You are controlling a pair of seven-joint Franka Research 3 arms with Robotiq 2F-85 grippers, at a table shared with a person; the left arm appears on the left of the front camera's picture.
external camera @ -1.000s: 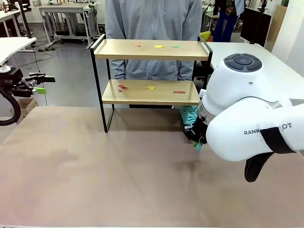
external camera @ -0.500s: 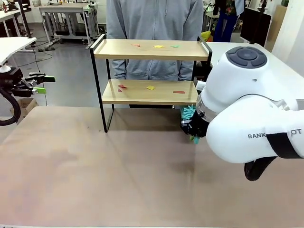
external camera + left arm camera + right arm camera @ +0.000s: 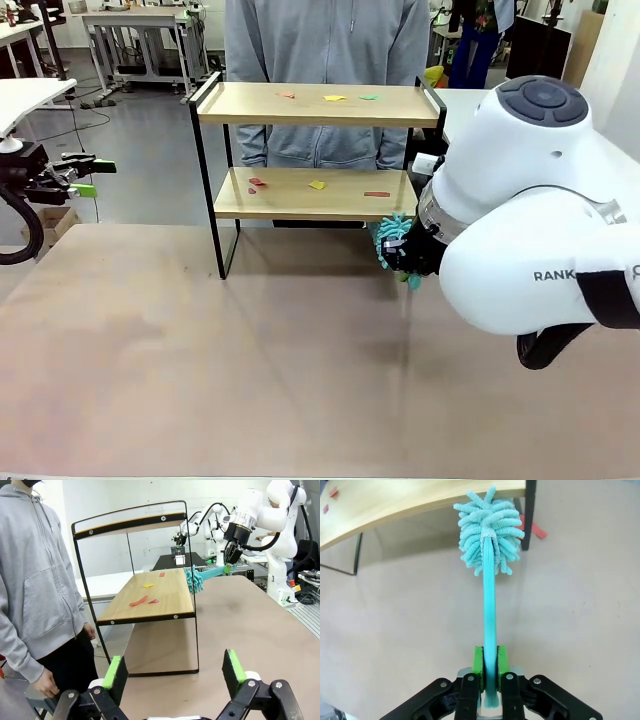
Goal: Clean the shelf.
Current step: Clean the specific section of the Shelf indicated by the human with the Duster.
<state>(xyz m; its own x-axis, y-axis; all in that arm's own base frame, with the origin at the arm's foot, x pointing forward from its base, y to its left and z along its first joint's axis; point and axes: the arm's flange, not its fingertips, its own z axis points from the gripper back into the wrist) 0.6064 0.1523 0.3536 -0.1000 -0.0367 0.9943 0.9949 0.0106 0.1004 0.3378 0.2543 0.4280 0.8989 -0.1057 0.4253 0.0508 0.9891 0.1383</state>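
Teal duster (image 3: pixel 490 530) is clenched by its handle in the right claw (image 3: pixel 490 667), head near the lower board's right end on the shelf (image 3: pixel 205 170) at the tabletop's (image 3: pixel 250 350) far side, likely to sweep off scraps (image 3: pixel 317 184), while the left claw (image 3: pixel 174 672) hangs released, well apart.

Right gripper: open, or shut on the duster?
Shut on the duster. In the right wrist view, the right gripper presses its green pads against both sides of the teal handle.

duster (image 3: pixel 490 540) teal | shelf (image 3: pixel 310 105) light wood, black frame | scraps (image 3: pixel 317 184) red, yellow, green
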